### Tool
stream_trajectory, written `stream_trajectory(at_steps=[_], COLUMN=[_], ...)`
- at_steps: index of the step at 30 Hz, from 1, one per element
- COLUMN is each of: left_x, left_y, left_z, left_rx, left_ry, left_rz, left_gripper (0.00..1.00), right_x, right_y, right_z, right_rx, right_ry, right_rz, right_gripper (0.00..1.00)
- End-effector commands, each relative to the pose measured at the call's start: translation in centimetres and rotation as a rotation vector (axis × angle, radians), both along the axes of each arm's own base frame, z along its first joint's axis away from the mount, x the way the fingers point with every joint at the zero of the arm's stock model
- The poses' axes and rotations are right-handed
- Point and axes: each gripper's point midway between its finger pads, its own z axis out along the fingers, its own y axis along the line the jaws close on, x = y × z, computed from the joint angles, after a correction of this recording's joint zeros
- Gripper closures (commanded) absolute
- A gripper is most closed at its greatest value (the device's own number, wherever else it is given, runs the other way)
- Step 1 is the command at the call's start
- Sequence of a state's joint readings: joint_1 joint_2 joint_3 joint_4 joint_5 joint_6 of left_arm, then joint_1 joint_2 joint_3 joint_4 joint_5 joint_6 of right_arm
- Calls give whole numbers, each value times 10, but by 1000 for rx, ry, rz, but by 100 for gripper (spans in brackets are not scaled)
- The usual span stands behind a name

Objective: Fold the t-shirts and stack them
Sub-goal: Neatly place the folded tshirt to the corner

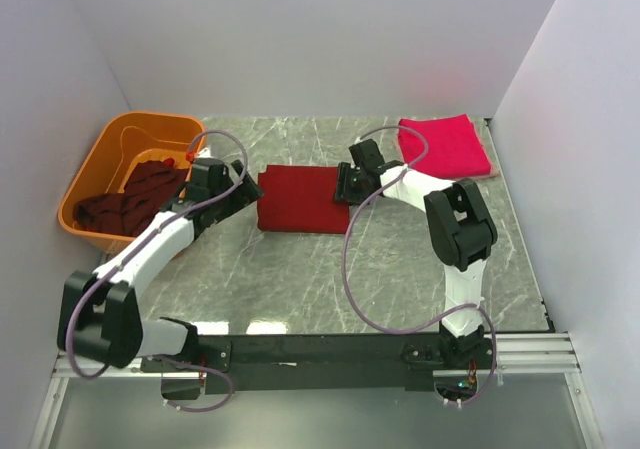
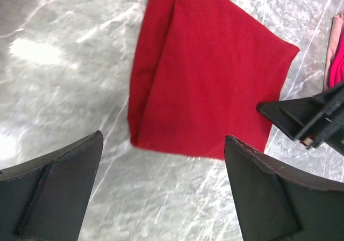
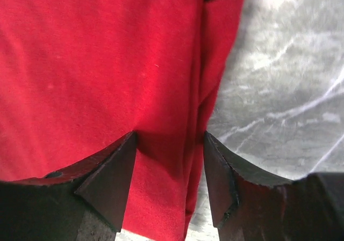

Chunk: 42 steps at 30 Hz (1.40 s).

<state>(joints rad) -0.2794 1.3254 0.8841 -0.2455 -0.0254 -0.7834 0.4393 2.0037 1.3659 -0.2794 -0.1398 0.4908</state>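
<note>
A folded red t-shirt [image 1: 300,199] lies flat in the middle of the table. My left gripper [image 1: 250,191] is open and empty at the shirt's left edge; in the left wrist view [image 2: 164,139] bare table lies between its fingers and the shirt [image 2: 204,74] is just ahead. My right gripper [image 1: 345,184] is open over the shirt's right edge; in the right wrist view [image 3: 170,136] the folded edge of the shirt [image 3: 97,64] lies between its fingers. A folded crimson-pink t-shirt [image 1: 445,146] lies at the back right. Dark maroon t-shirts [image 1: 130,201] are heaped in the tub.
An orange plastic tub [image 1: 110,139] stands at the back left, right beside my left arm. White walls close in the table at the back and both sides. The right gripper's finger [image 2: 301,117] shows in the left wrist view beyond the shirt.
</note>
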Motion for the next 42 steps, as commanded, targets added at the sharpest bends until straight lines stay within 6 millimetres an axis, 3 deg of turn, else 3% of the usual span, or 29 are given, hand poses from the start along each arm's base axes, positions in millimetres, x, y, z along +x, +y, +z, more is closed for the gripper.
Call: stream_trajectory(at_steps=[1,8,10,11,12,15,17,23,27,31,37,42], left_x=[-13,-36,-39,-39,-39,-38,-39,-39,-37,-32,-25,-23], left_y=[9,24,24,24,23,24,28,31,36,37,36,43], left_z=[18,35,39,42,48,69,75,78,82,91,108,105], left_rx=[1,-10,-20,-22,-29,-42,-40,-33,-11,-16,-18,11], left_ry=[-41,-91,-100,-103,-118,-173,-184,-205,-210,-246,-299,-290], left_rz=[39,96,101,102,95,95,116,127,151,156,149,182], left_gripper=[1,1,1,0,0,0,1,0,1,1,1,1], right_x=[-7,-15,-10,-8,-5,8,23,57,68,82,94,101], right_y=[-5,0,3,4,5,3,-8,-56,-100,-133,-171,-202], right_z=[-15,-37,-38,-38,-40,-29,-14,59,85,106,146,177], right_rx=[-65,-96,-104,-105,-112,-162,-242,-549,-842,-994,-1147,-1224], right_ry=[36,91,89,83,79,35,-38,-310,-374,-415,-497,-534], right_rz=[-50,-45,-27,-24,-11,19,16,52,92,77,46,12], right_gripper=[41,44,51,57,73,99,100,100,100,100,100,100])
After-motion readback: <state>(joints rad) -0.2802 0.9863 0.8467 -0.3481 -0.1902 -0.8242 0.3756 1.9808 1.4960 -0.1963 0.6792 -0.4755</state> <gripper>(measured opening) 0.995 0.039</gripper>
